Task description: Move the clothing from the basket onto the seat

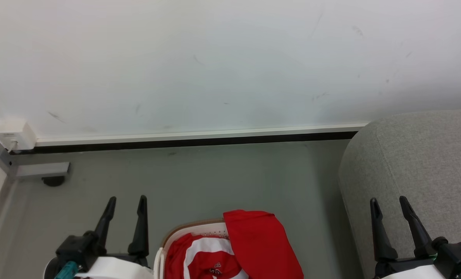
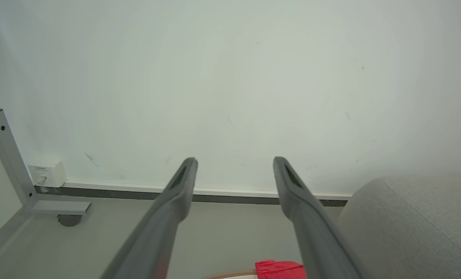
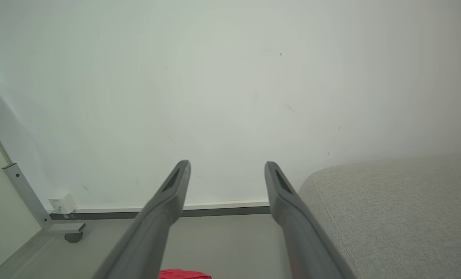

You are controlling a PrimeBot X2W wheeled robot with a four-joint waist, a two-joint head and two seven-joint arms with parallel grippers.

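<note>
**Both claws empty, laundry not yet touched**

Head view: the basket (image 1: pixel 191 226) sits on the floor (image 1: pixel 215 182) at the bottom centre, cut off by the frame edge. Both pieces of clothing are in it. The striped garment (image 1: pixel 205 255) is bunched inside, and the plain red garment (image 1: pixel 257 240) is draped over the far right rim and hangs partly outside. The seat (image 1: pixel 416 162) stands to the right, near the basket but apart from it. The left claw (image 1: pixel 127 198) hovers left of the basket, fingers parted, holding nothing. The right claw (image 1: pixel 388 200) is in front of the seat, likewise parted and empty.

Left wrist view: the fingers are spread wide and aimed at the wall (image 2: pixel 230 97). A red corner of cloth shows at the bottom edge.

Right wrist view: the same wide gap with nothing in it. The seat lies to the right.

Judgement: the step in hand is the first pick. The draped garment looks the easier start. Tip a claw downward, pinch a thick fold near the rim rather than a single edge, and lift high enough that the trailing cloth clears the basket before swinging it to the seat. A snag could tip the basket.
</note>
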